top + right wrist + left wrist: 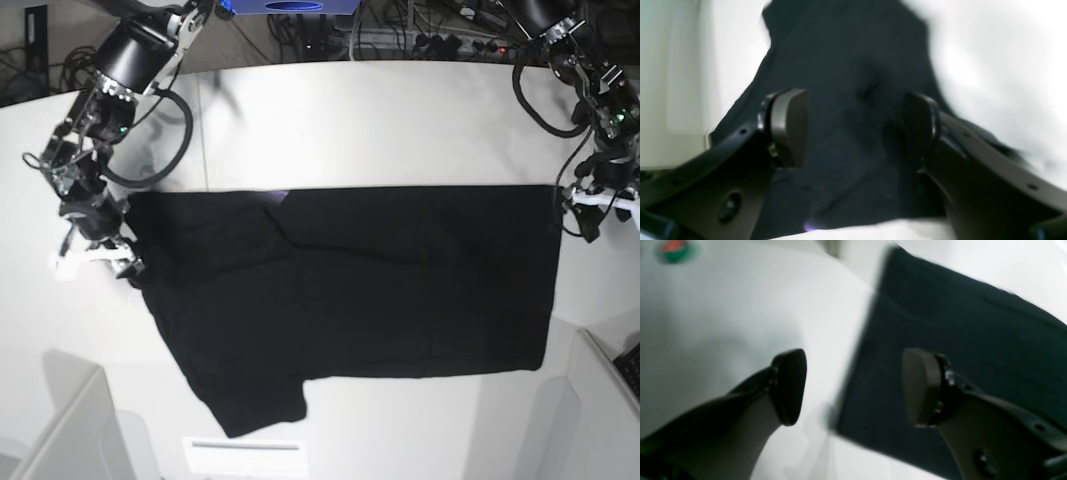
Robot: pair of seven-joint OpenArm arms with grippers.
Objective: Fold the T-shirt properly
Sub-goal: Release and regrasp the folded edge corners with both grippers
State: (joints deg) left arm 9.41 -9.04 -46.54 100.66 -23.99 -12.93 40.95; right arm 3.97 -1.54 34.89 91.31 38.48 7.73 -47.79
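While the T-shirt (350,290) lay flat on the white table (400,120), cables (420,35) cluttered the room behind; the left gripper (853,386) and right gripper (853,128) stood spread, empty.

The T-shirt (350,290) lies on the table (400,120), one gripper at each end.

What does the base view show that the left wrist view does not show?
Only the base view shows the whole T-shirt spread flat on the white table, with one sleeve sticking out at the near edge, and the right gripper at its other end. Only the left wrist view shows the left gripper close up, open and empty, and a blurred red and green thing on the table. Both show black shirt cloth on the white table.
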